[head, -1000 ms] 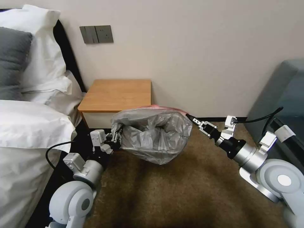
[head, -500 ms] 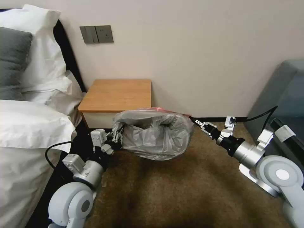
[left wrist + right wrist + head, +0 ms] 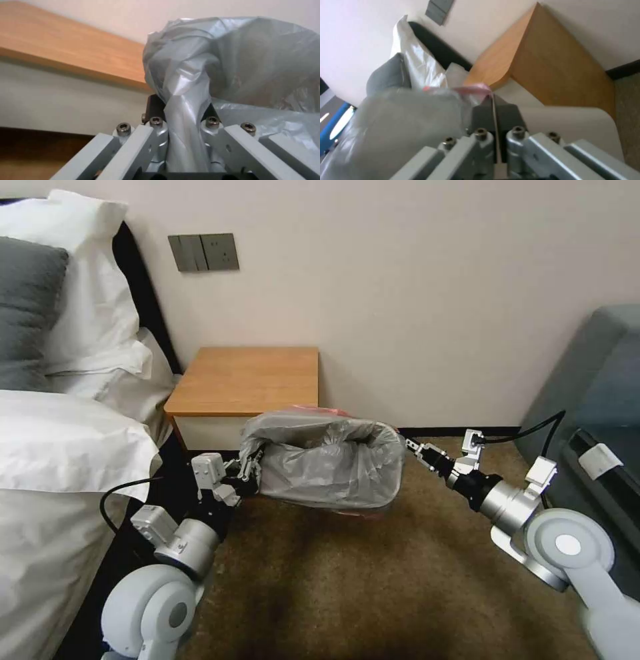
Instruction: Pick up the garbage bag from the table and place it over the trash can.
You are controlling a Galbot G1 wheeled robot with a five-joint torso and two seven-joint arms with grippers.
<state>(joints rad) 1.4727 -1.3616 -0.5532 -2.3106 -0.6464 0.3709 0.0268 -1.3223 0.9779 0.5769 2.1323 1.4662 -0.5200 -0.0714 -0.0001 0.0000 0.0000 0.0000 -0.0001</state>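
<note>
The grey translucent garbage bag is stretched open between my two grippers, low over the carpet in front of the table. It hangs in a boxy shape with its pinkish edge at the far rim. My left gripper is shut on a bunched fold of the bag. At the opposite end my right gripper is shut on the thin pink-edged rim. The trash can's beige rounded wall shows just beyond the right gripper. In the head view the bag hides the trash can.
A bed with white pillows stands close on the left, beside the left arm. A grey sofa borders the right. The wall runs behind the table. Open brown carpet lies in front.
The right gripper has gone down with its end of the bag. Its sagging bottom no longer hangs free, and the bag has taken a squarer shape nearer the floor.
</note>
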